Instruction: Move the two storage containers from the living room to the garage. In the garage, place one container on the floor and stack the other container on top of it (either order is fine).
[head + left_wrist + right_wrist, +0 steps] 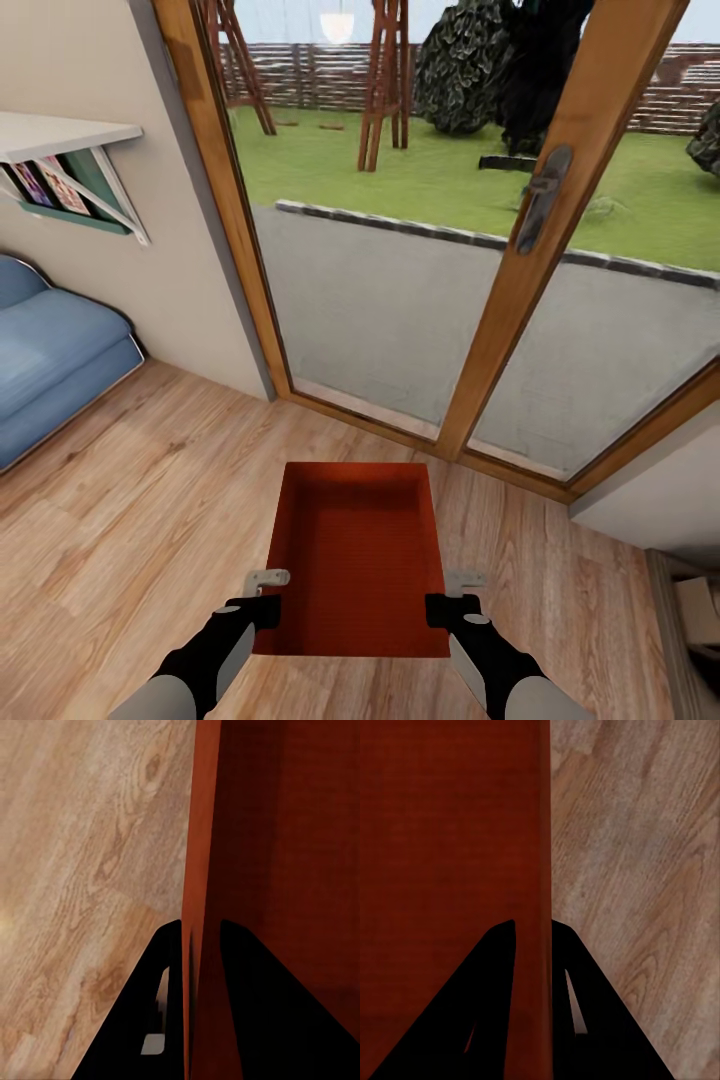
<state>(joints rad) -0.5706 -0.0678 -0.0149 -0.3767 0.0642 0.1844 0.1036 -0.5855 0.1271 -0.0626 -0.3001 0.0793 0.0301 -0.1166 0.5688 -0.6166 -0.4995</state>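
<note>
Before the robot stand wood-framed glass doors (500,250) with a grey patio and lawn beyond, a blue sofa (50,350) off to its left, and light wood plank flooring (140,500) underneath. Over that flooring, between the arms, sits one orange-red shallow rectangular open-top plastic bin (355,555) with a ribbed bottom. The left gripper (201,945) pinches the bin's left wall between its fingers; the right gripper (532,937) clamps the right wall likewise. Likely risks: the thin walls could slip from these narrow pinches if the arms drift apart or tilt unevenly, and the bin's far end could strike the door frame on a tight turn.
</note>
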